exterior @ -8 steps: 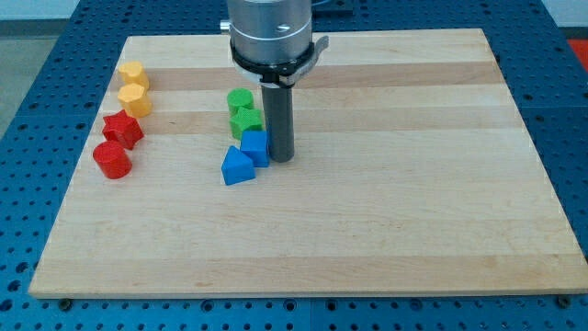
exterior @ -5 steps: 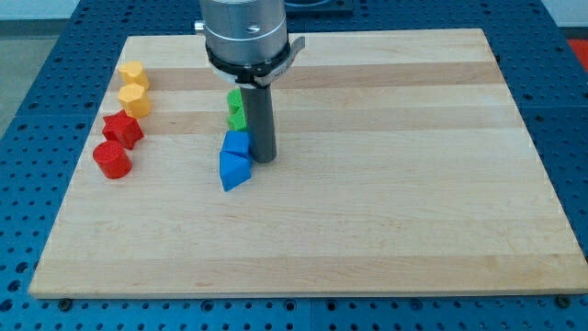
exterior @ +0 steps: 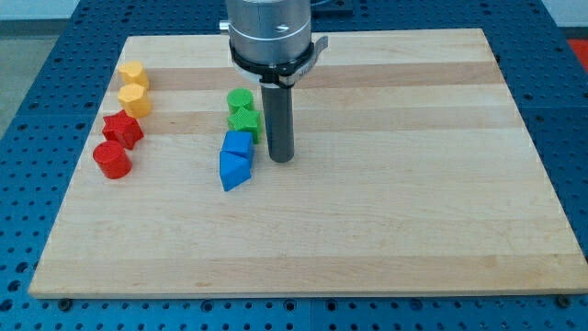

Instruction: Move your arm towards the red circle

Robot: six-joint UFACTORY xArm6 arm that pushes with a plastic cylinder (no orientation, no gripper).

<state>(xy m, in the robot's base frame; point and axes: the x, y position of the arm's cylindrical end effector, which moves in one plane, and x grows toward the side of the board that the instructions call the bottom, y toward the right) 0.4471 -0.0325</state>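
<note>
Bright even overhead light, soft short shadows, sharp focus throughout.

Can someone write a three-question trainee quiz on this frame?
1. True or false: my tip touches the red circle.
2. Which blocks lie nearest my tip? A yellow, B blue, C red.
3. Fill in: the red circle lies toward the view's ____ from my tip.

Key: 1 false, it stands apart, just right of the blue blocks. 2 B. 3 left.
</note>
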